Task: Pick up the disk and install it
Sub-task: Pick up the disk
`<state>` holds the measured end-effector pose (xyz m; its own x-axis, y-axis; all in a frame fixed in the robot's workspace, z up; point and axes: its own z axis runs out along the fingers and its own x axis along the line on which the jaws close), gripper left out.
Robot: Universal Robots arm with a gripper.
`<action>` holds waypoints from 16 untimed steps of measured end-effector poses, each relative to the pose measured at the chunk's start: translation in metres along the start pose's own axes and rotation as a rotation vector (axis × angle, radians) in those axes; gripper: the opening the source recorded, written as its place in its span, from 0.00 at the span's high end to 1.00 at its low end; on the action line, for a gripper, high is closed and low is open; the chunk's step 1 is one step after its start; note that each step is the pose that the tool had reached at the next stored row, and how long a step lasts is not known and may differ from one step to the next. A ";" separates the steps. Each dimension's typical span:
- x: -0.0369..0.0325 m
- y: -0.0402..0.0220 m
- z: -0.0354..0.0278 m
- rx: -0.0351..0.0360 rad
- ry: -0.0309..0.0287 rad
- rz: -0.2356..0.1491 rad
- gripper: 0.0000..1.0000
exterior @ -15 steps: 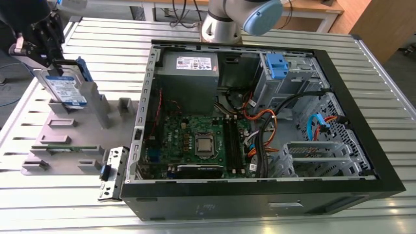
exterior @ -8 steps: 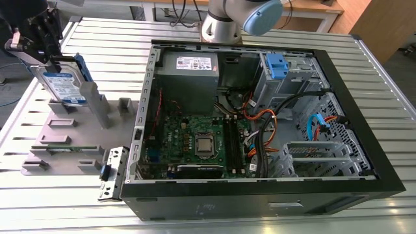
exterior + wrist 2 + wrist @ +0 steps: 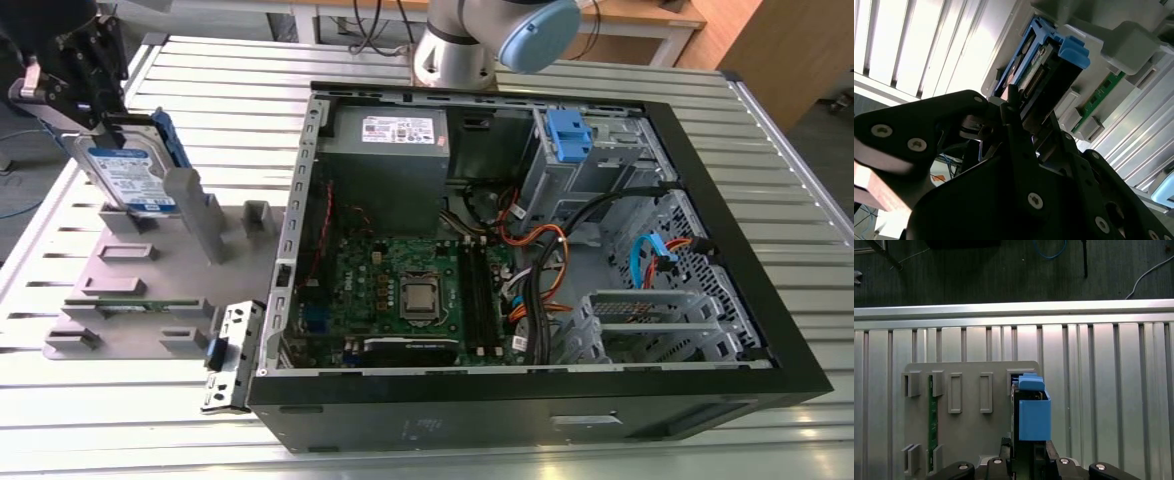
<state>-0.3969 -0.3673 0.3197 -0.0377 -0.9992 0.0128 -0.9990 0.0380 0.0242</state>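
The fingers (image 3: 1013, 117) are clamped narrowly on the disk (image 3: 130, 172). The gripper (image 3: 107, 118) holds it upright by its upper end, over a slot in the grey holder plate (image 3: 160, 275). The plate lies near the edge of the slatted table (image 3: 134, 440) at the exterior view's left, beside the open computer case (image 3: 534, 400).

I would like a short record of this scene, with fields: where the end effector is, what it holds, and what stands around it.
end effector: at the disk's upper edge, fingers closed on it
disk: upright on its edge, over a slot of the grey fixture
slatted table: carries the grey fixture and the computer case
green module: standing in another slot of the grey fixture
computer case: open, at the exterior view's right of the grey fixture; disk not yet inside
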 end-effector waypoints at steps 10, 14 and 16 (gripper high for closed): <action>0.0001 0.0002 -0.0092 0.0000 0.0000 0.000 0.65; 0.0002 0.0004 -0.0148 0.0000 0.0000 0.000 0.65; 0.0002 0.0004 -0.0176 0.0000 0.0000 0.000 0.65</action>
<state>-0.3969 -0.3673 0.3373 -0.0377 -0.9992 0.0128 -0.9990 0.0380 0.0242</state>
